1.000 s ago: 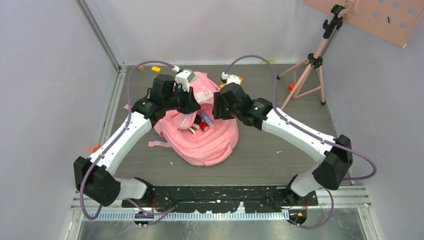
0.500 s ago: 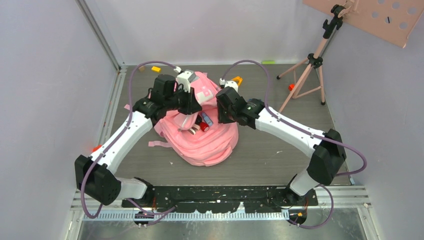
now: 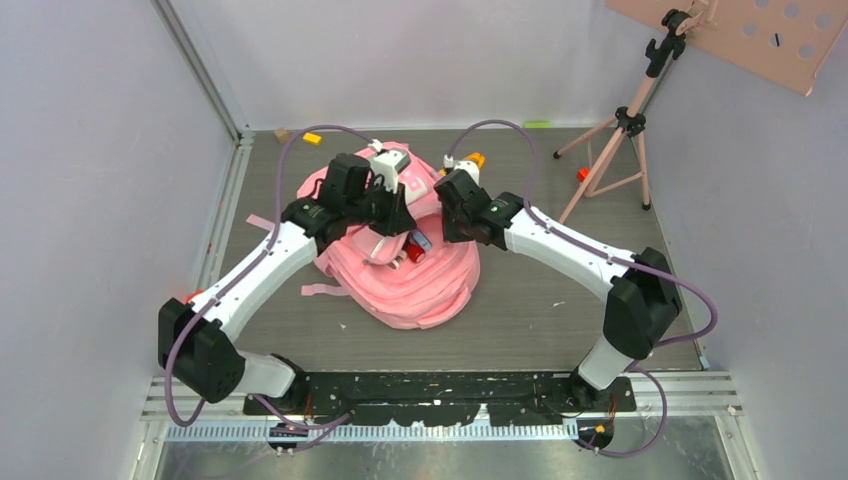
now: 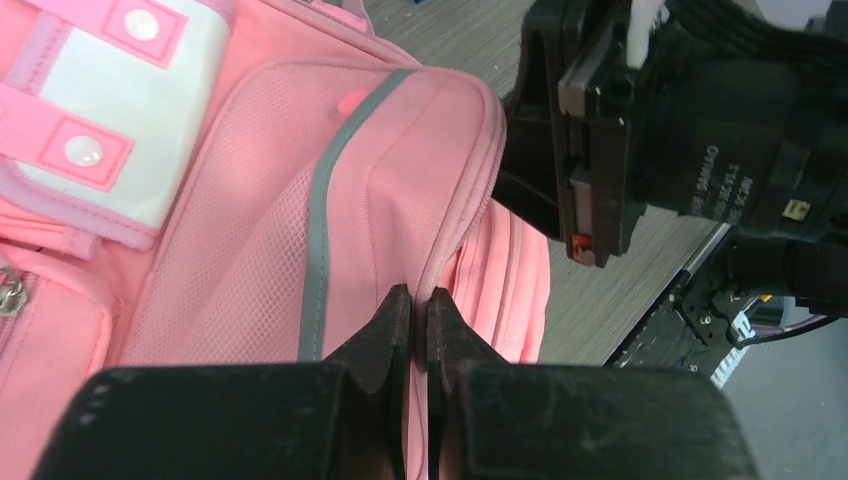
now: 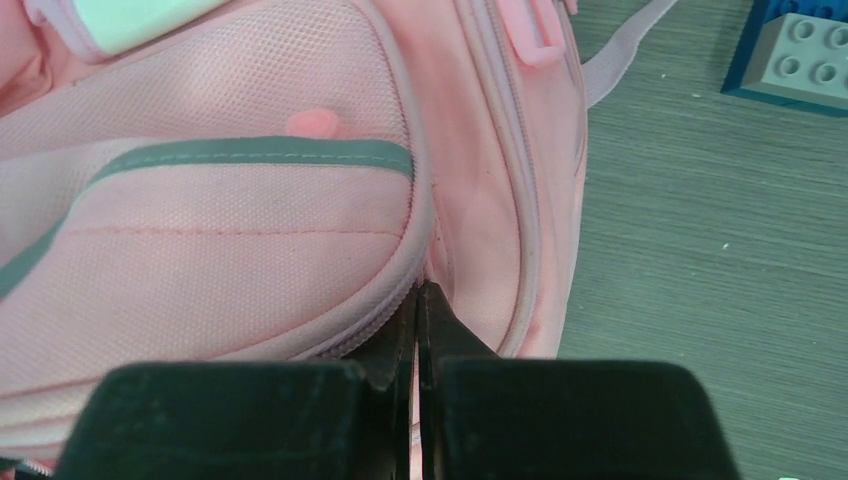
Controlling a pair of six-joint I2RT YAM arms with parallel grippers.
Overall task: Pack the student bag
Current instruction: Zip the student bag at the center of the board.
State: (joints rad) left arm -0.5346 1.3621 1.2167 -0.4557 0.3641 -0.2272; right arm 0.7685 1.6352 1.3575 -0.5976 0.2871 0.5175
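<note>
The student bag, a soft pink backpack, lies in the middle of the table with red and blue items showing in its open top. My left gripper is over the bag's upper middle. In the left wrist view it is shut on a fold of pink fabric by the zipper seam of the student bag. My right gripper faces it from the right. In the right wrist view its tips are shut at the zipper edge of the student bag, under the grey-striped pocket.
A blue and grey toy brick lies on the table beyond the bag. A pink tripod stands at the back right. Small orange blocks lie near the back edge. A loose strap trails left of the bag.
My right gripper has shut and moved down onto the bag's edge. The left gripper has moved right with the fabric, pulling the bag's top over.
</note>
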